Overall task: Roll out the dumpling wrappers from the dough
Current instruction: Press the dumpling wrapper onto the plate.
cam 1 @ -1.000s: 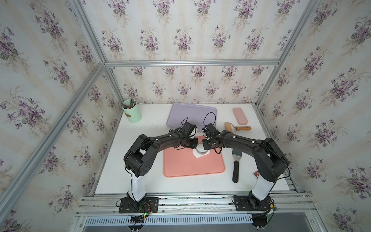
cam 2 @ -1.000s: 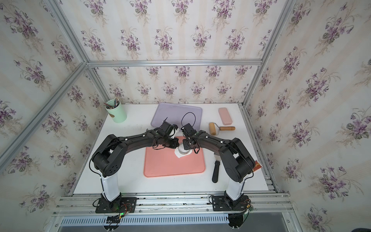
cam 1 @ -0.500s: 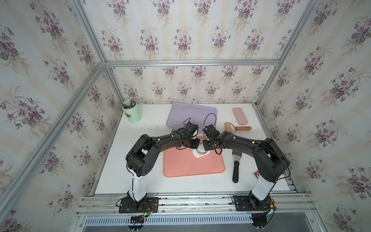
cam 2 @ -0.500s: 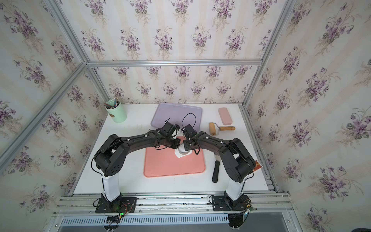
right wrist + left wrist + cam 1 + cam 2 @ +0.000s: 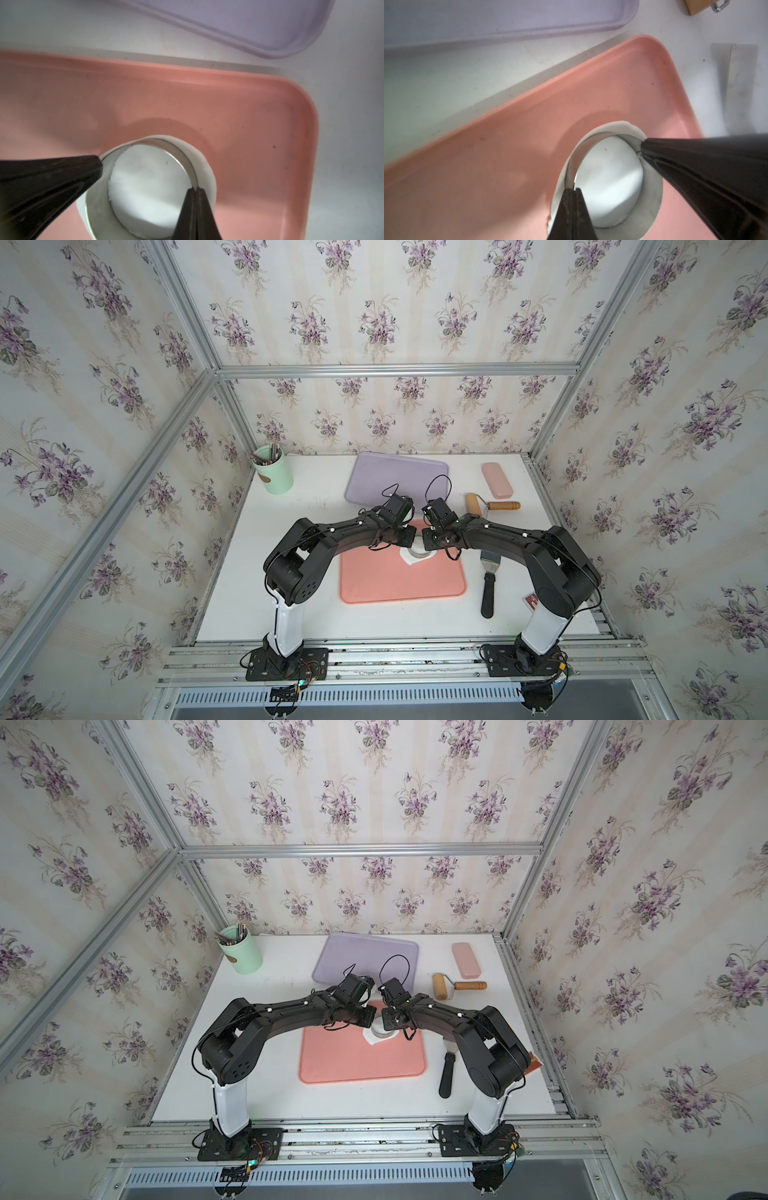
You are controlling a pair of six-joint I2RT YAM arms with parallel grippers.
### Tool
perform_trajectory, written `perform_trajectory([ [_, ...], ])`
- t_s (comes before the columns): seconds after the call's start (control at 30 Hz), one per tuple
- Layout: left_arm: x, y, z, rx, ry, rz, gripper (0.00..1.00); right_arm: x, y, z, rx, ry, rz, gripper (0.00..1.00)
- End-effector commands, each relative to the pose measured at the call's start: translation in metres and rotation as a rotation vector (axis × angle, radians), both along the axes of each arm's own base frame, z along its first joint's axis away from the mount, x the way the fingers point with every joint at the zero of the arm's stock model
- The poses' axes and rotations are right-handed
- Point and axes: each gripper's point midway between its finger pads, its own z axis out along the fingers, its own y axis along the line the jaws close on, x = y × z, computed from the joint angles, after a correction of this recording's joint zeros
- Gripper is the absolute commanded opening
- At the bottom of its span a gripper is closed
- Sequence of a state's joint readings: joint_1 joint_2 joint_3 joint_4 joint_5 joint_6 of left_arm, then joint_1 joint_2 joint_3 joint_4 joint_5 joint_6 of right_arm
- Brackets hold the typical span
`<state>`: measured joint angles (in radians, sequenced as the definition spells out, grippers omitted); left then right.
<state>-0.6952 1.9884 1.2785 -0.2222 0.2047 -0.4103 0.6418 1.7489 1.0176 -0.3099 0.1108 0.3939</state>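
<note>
Now: left gripper (image 5: pixel 573 190) and right gripper (image 5: pixel 195 189) pinched tight on opposite ring cutter (image 5: pixel 96 207) walls; press level, evenly, through dough (image 5: pixel 205 174), then lift straight.

The left arm (image 5: pixel 336 533) and right arm (image 5: pixel 503 535) are stretching inward, left gripper (image 5: pixel 573 192) and right gripper (image 5: pixel 195 190) pinching shut close together

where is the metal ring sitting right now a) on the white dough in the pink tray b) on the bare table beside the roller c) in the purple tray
a, since the metal ring stands on the white dough, which lies in the pink tray.
</note>
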Motion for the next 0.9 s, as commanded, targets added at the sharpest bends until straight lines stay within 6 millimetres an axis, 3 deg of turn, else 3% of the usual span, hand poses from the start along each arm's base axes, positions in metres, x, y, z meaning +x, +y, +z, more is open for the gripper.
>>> perform_trajectory([
  [0.0, -0.022, 0.024, -0.029, 0.146, 0.105, -0.015, 0.00, -0.028, 0.000, -0.012, 0.050, 0.104, -0.045, 0.00],
  [0.2, -0.040, 0.021, -0.032, 0.103, 0.142, -0.009, 0.00, -0.018, 0.002, -0.028, 0.029, 0.109, -0.061, 0.00],
  [0.4, -0.053, 0.017, -0.033, 0.073, 0.155, 0.011, 0.00, 0.005, 0.010, -0.023, 0.033, 0.076, -0.022, 0.00],
  [0.5, -0.047, 0.017, -0.037, 0.097, 0.158, 0.010, 0.00, -0.005, 0.013, -0.024, 0.053, 0.097, -0.003, 0.00],
  [0.63, -0.031, 0.032, -0.040, 0.148, 0.134, 0.056, 0.00, -0.024, 0.004, -0.028, 0.063, 0.128, -0.039, 0.00],
  [0.73, -0.024, 0.034, -0.040, 0.144, 0.132, 0.058, 0.00, -0.037, 0.014, -0.027, 0.103, 0.149, -0.045, 0.00],
  [0.87, -0.027, 0.032, -0.037, 0.141, 0.130, 0.043, 0.00, -0.029, 0.011, -0.030, 0.096, 0.136, -0.082, 0.00],
])
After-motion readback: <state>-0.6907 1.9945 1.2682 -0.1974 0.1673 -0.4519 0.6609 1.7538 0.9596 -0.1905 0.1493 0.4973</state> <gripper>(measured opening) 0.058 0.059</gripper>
